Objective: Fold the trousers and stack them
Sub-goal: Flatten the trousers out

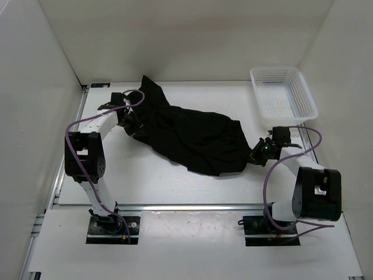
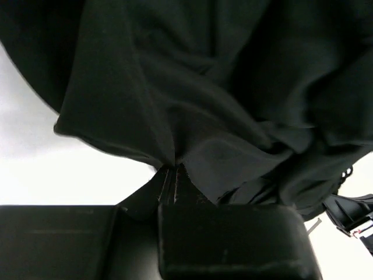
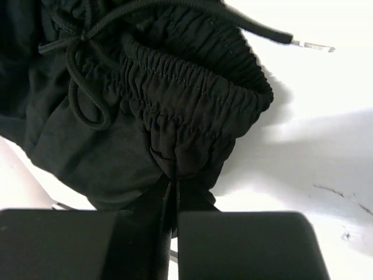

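Observation:
The black trousers [image 1: 192, 137] lie crumpled across the middle of the white table, one end reaching the back wall. My left gripper [image 1: 133, 121] is shut on a fold of the trousers' cloth [image 2: 175, 116] at their left side. My right gripper [image 1: 256, 153] is shut on the gathered elastic waistband [image 3: 186, 99] at their right end. A drawstring [image 3: 81, 76] hangs loose over the waistband, its tip [image 3: 312, 44] lying on the table.
A white mesh basket [image 1: 283, 93] stands at the back right of the table [image 1: 163, 181]. White walls close in the left, back and right sides. The arm bases sit at the near edge.

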Motion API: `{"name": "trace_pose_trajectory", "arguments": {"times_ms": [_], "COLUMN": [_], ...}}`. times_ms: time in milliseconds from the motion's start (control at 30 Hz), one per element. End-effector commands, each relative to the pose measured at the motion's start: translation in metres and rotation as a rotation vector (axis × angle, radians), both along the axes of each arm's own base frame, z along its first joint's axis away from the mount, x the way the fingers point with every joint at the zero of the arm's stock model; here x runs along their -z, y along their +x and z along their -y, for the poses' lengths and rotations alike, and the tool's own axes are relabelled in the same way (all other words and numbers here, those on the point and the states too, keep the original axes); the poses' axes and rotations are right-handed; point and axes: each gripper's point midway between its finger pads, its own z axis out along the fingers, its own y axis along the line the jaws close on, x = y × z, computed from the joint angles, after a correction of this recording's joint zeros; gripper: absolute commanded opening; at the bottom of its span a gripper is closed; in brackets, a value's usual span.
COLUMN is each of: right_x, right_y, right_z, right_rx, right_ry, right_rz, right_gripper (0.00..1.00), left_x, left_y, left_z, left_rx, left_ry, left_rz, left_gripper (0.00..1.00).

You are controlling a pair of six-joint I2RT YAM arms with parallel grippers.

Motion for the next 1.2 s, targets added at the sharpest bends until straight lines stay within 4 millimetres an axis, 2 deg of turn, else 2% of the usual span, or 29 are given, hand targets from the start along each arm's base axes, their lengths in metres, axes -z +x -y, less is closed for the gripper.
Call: {"name": "trace_pose_trajectory", "arguments": {"times_ms": [0, 33, 100, 133, 167, 233, 267, 300, 333, 400, 467, 533, 567, 600, 667, 700, 733, 767, 800, 833, 867, 900, 933, 1000, 1033, 1067, 1100, 1133, 1167], "right_x": [-0.023, -0.043, -0.079, -0.111, -0.124, -0.138, -0.154, -0.16, -0.167, -0.196, -0.224, -0.24, -0.243, -0.248, -0.25, -0.234, -0.233, -0.221, -0.196, -0.189, -0.177, -0.164, -0.138, -0.122, -0.112, -0.114, -0.115, -0.114, -0.113], "right_y": [0.031, 0.047, 0.057, 0.074, 0.077, 0.074, 0.073, 0.073, 0.07, 0.064, 0.06, 0.053, 0.05, 0.046, 0.031, 0.023, 0.01, 0.0, -0.01, -0.02, -0.026, -0.031, -0.039, -0.045, -0.048, -0.049, -0.051, -0.051, -0.053], "right_z": [-0.002, -0.001, 0.0, 0.005, 0.005, 0.01, 0.014, 0.02, 0.022, 0.023, 0.023, 0.023, 0.021, 0.023, 0.026, 0.028, 0.03, 0.035, 0.039, 0.042, 0.043, 0.043, 0.042, 0.042, 0.042, 0.042, 0.044, 0.046, 0.048], "right_rx": [-0.033, -0.034, -0.041, -0.036, -0.043, -0.032, -0.014, 0.01, 0.028, 0.052, 0.074, 0.075, 0.068, 0.064, 0.065, 0.073, 0.065, 0.084, 0.095, 0.108, 0.126, 0.134, 0.135, 0.148, 0.145, 0.146, 0.153, 0.15, 0.155], "right_ry": [0.017, 0.013, 0.002, -0.027, -0.033, -0.063, -0.089, -0.123, -0.129, -0.129, -0.127, -0.128, -0.121, -0.138, -0.165, -0.176, -0.205, -0.23, -0.248, -0.266, -0.268, -0.259, -0.252, -0.251, -0.251, -0.251, -0.261, -0.275, -0.284], "right_rz": [0.096, 0.142, 0.225, 0.304, 0.32, 0.305, 0.347, 0.37, 0.385, 0.447, 0.504, 0.525, 0.521, 0.53, 0.531, 0.488, 0.504, 0.472, 0.412, 0.405, 0.379, 0.347, 0.284, 0.246, 0.222, 0.232, 0.233, 0.235, 0.225], "right_gripper": [0.0, 0.0, 0.0, 0.0, 0.0, 0.0, 0.0, 0.0, 0.0, 0.0, 0.0, 0.0, 0.0, 0.0, 0.0, 0.0, 0.0, 0.0, 0.0, 0.0, 0.0, 0.0, 0.0, 0.0, 0.0, 0.0, 0.0, 0.0, 0.0], "left_x": [-0.039, -0.052, -0.098, -0.127, -0.14, -0.167, -0.192, -0.207, -0.229, -0.267, -0.305, -0.331, -0.335, -0.343, -0.34, -0.33, -0.32, -0.324, -0.32, -0.297, -0.291, -0.274, -0.253, -0.219, -0.199, -0.188, -0.187, -0.18, -0.156], "left_y": [0.028, 0.034, 0.047, 0.058, 0.06, 0.05, 0.052, 0.049, 0.037, 0.029, 0.008, -0.009, -0.011, -0.024, -0.037, -0.043, -0.051, -0.064, -0.067, -0.066, -0.06, -0.053, -0.048, -0.042, -0.047, -0.048, -0.055, -0.059, -0.071], "left_z": [0.002, -0.003, -0.011, -0.018, -0.021, -0.028, -0.033, -0.035, -0.039, -0.052, -0.068, -0.073, -0.08, -0.082, -0.083, -0.089, -0.092, -0.094, -0.094, -0.092, -0.089, -0.087, -0.087, -0.09, -0.09, -0.092, -0.091, -0.091, -0.094], "left_rx": [0.002, -0.012, -0.023, -0.038, -0.048, -0.061, -0.07, -0.081, -0.096, -0.135, -0.184, -0.202, -0.226, -0.226, -0.219, -0.236, -0.246, -0.259, -0.26, -0.246, -0.226, -0.209, -0.2, -0.192, -0.184, -0.188, -0.197, -0.196, -0.219], "left_ry": [-0.03, -0.031, -0.009, 0.028, 0.043, 0.085, 0.109, 0.12, 0.136, 0.179, 0.197, 0.198, 0.214, 0.228, 0.246, 0.273, 0.292, 0.302, 0.302, 0.296, 0.287, 0.277, 0.28, 0.296, 0.298, 0.311, 0.306, 0.307, 0.308], "left_rz": [0.13, 0.166, 0.279, 0.348, 0.36, 0.361, 0.418, 0.447, 0.485, 0.568, 0.624, 0.678, 0.68, 0.678, 0.655, 0.618, 0.586, 0.611, 0.614, 0.568, 0.575, 0.525, 0.464, 0.352, 0.297, 0.276, 0.283, 0.271, 0.2], "left_gripper": [0.1, 0.1, 0.1, 0.1, 0.1, 0.1, 0.1, 0.1, 0.1, 0.1, 0.1, 0.1, 0.1, 0.1, 0.1, 0.1, 0.1, 0.16, 0.3, 0.76, 0.97, 1.0, 1.0, 0.97, 0.86, 0.7, 0.38, 0.24, 0.12]}}
